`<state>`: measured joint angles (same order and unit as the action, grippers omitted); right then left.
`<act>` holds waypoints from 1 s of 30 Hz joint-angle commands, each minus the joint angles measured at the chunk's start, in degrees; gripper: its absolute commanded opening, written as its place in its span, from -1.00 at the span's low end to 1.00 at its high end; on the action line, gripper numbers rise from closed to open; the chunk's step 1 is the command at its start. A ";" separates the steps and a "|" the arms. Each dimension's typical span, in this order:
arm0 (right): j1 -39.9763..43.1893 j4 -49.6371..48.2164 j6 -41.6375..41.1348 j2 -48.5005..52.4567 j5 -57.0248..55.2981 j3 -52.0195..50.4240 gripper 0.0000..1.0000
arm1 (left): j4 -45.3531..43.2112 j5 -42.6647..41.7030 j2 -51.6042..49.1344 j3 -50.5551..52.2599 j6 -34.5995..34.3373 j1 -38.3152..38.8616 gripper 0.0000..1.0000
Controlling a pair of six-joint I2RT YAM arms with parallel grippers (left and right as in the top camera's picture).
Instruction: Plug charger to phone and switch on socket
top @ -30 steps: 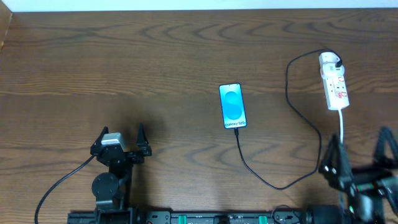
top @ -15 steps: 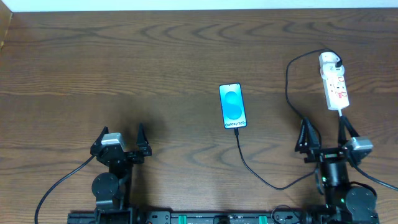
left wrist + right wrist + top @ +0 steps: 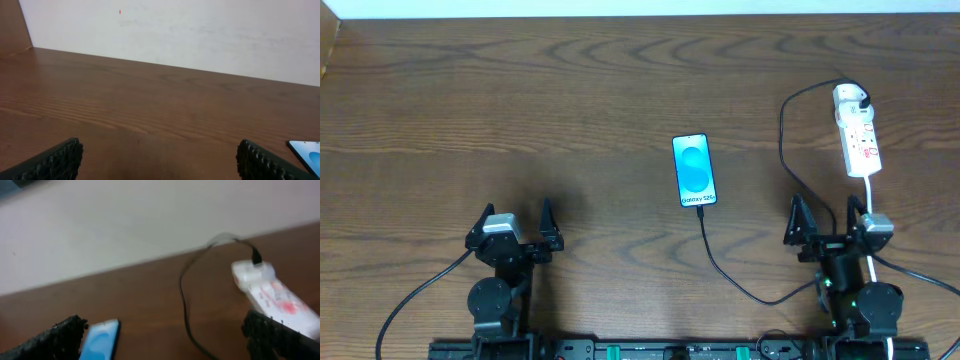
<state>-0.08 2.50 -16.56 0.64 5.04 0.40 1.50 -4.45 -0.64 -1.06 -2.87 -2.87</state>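
The phone [image 3: 694, 171] with a bright blue screen lies flat at the table's middle. The black charger cable [image 3: 782, 150] runs from the phone's near end, loops right and up to its white plug head [image 3: 850, 97], seated in the white socket strip [image 3: 860, 140] at the far right. My left gripper [image 3: 516, 222] is open and empty at the near left. My right gripper [image 3: 826, 216] is open and empty at the near right, just in front of the socket. The right wrist view shows the phone [image 3: 100, 339], the cable [image 3: 184, 305] and the socket [image 3: 272, 296]. The phone's corner shows in the left wrist view [image 3: 306, 152].
The socket's white cord [image 3: 871, 195] runs toward the near edge beside my right gripper. A pale wall [image 3: 200, 35] stands behind the table's far edge. The wooden table [image 3: 520, 110] stretches bare to the left.
My right arm has moved left and back from the near right corner and now sits upright with its gripper in front of the socket. The left arm has not moved.
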 commanded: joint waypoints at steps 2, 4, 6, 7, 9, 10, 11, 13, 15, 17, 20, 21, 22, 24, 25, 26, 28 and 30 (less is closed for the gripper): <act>0.39 1.55 -0.57 0.07 -1.22 -0.09 0.99 | 2.08 -1.55 0.26 0.83 0.72 0.07 0.96; 0.42 1.57 -0.57 0.11 -1.25 -0.09 0.99 | 2.08 -1.55 0.26 0.83 0.72 0.07 0.96; 0.42 1.55 -0.57 0.15 -1.25 -0.09 0.99 | 2.08 -1.55 0.26 0.83 0.72 0.07 0.96; 0.42 1.55 -0.57 0.15 -1.27 -0.09 0.99 | 2.08 -1.55 0.26 0.83 0.72 0.07 0.96; 0.42 1.57 -0.57 0.15 -1.25 -0.09 0.99 | 2.08 -1.55 0.26 0.83 0.72 0.07 0.96; 0.42 1.55 -0.57 0.15 -1.25 -0.09 0.98 | 2.08 -1.55 0.26 0.83 0.72 0.07 0.96; 0.42 1.55 -0.57 0.15 -1.27 -0.09 0.99 | 2.08 -1.55 0.26 0.83 0.72 0.07 0.96; 0.42 1.55 -0.57 0.15 -1.27 -0.09 0.99 | 2.08 -1.55 0.26 0.83 0.72 0.07 0.96; 0.42 1.57 -0.57 0.17 -1.27 -0.09 0.99 | 2.08 -1.55 0.26 0.83 0.72 0.07 0.96; 0.42 1.57 -0.57 0.15 -1.25 -0.09 0.99 | 2.08 -1.55 0.26 0.83 0.72 0.07 0.96; 0.42 1.55 -0.57 0.15 -1.27 -0.09 0.99 | 2.08 -1.55 0.26 0.83 0.72 0.07 0.96; 0.42 1.55 -0.57 0.15 -1.25 -0.09 0.99 | 2.08 -1.55 0.26 0.83 0.72 0.07 0.96; 0.42 1.55 -0.57 0.15 -1.27 -0.09 0.98 | 2.08 -1.55 0.26 0.83 0.72 0.07 0.96; 0.42 1.55 -0.57 0.17 -1.27 -0.09 0.99 | 2.08 -1.55 0.26 0.83 0.72 0.07 0.96; 0.42 1.60 -0.55 0.15 -1.60 -0.09 0.99 | 2.08 -1.55 0.26 0.83 0.72 0.07 0.96; 0.42 1.62 -0.52 0.09 -2.12 -0.09 0.98 | 2.08 -1.55 0.26 0.83 0.72 0.07 0.96; 0.57 1.62 2.12 -0.39 -2.56 -0.09 0.99 | 2.08 -1.55 0.26 0.83 0.72 0.07 0.96; 0.44 1.68 7.50 -0.39 -1.92 -0.09 0.99 | 2.08 -1.55 0.26 0.83 0.72 0.07 0.96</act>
<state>-0.08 3.86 -15.03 0.73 3.73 0.40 1.50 -4.43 -0.64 -1.06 -2.87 -2.90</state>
